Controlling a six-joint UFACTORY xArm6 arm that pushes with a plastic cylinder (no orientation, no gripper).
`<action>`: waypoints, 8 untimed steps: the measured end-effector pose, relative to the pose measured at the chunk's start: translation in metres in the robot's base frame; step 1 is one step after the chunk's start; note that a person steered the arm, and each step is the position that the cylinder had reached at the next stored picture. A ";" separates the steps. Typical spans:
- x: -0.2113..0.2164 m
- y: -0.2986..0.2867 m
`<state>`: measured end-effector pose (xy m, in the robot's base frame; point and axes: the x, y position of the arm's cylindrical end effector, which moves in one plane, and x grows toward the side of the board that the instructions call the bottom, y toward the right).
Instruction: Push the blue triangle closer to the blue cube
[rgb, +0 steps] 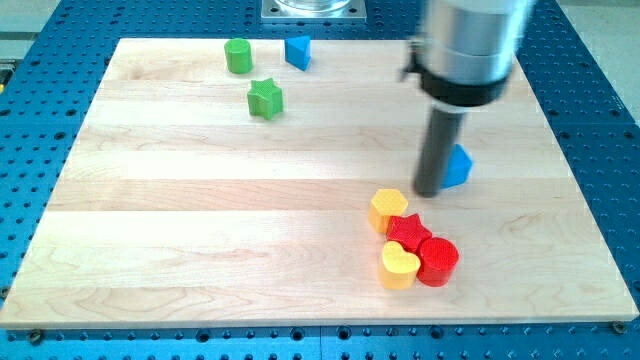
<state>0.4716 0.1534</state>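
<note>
Camera view, single frame.

Board (200, 200): pale wood, visible grain in lengthwise strips, lying on a blue perforated metal table (600, 120).

Rod: dark, straight, cylindrical, hung from a silver and black housing. My tip (428, 192) rests on the board; it carries nothing and has no jaws to open.

Blue block (458, 167): smooth, angular, exact shape unclear; touching the rod's right side, right of centre.

Second blue block (297, 52): angular, near the view's top, well apart from my tip.

Green cylinder (238, 55): just left of it.

Green star (265, 98): below that.

Cluster below my tip: yellow hexagon-like block (387, 209), red star (408, 232), red cylinder (438, 261), yellow heart (399, 266), touching.

No legible writing.
</note>
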 end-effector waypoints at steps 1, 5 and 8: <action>-0.027 0.050; -0.173 -0.098; -0.267 -0.215</action>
<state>0.2050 -0.0613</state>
